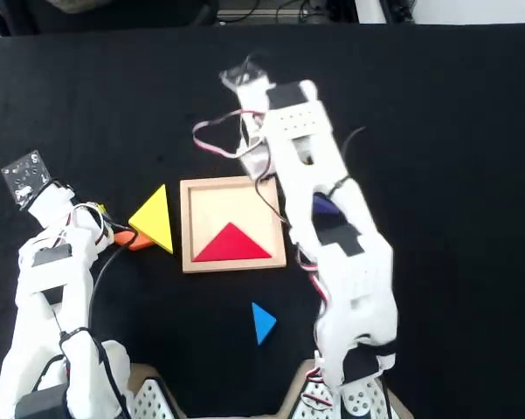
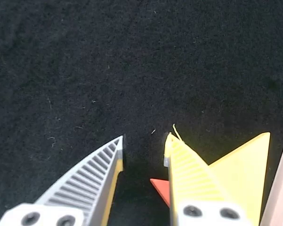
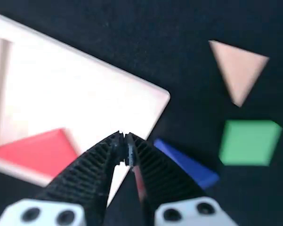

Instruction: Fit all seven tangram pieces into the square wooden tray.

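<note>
The square wooden tray (image 1: 192, 225) (image 3: 84, 89) holds a red triangle (image 1: 232, 244) (image 3: 33, 150). Against its left side lies a large yellow triangle (image 1: 154, 218) (image 2: 240, 169). My left gripper (image 2: 143, 141) (image 1: 120, 234) is open just left of that triangle, with an orange-red piece (image 2: 160, 187) (image 1: 138, 240) low between its fingers. My right gripper (image 3: 124, 141) is shut with nothing in it, above the tray's edge. Beyond that edge lie a dark blue piece (image 3: 186, 162) (image 1: 325, 206), a green square (image 3: 249, 141) and a tan triangle (image 3: 238, 70). A small blue triangle (image 1: 262, 321) lies in front of the tray.
The right arm (image 1: 332, 227) stretches over the tray's right side and hides the pieces beneath it in the high view. A sliver of the tray's rim (image 2: 278, 193) shows past the yellow triangle. The black tabletop (image 1: 454, 175) is open to the right.
</note>
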{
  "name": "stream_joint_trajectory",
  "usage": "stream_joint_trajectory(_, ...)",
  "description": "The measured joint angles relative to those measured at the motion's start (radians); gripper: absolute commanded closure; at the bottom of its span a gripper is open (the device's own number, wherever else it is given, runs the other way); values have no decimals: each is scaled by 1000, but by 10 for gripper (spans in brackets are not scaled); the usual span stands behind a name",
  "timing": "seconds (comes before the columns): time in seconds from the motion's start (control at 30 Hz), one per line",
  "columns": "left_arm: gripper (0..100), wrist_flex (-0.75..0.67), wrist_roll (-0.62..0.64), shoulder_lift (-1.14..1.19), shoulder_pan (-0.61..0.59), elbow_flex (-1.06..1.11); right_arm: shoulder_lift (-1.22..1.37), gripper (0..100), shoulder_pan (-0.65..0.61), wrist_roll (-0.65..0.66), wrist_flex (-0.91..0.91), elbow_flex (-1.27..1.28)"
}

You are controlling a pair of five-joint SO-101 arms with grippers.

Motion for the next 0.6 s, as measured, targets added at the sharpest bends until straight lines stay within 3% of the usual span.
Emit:
stream_joint_trajectory(0.13, 812, 0, -3, 0, 0, 0, -199, 985, 0, 0, 91, -14)
stream_joint_trajectory(0.27, 773, 54, -72, 0, 41, -3, -384, 986, 29, 5, 92, 130)
stream_joint_trajectory(0.47, 769, 344, -167, 3, 71, -161, -678, 986, 89, 84, -23, 557)
stream_joint_trajectory(0.6, 769, 588, -353, 20, 137, -358, -919, 985, 164, 107, -218, 905)
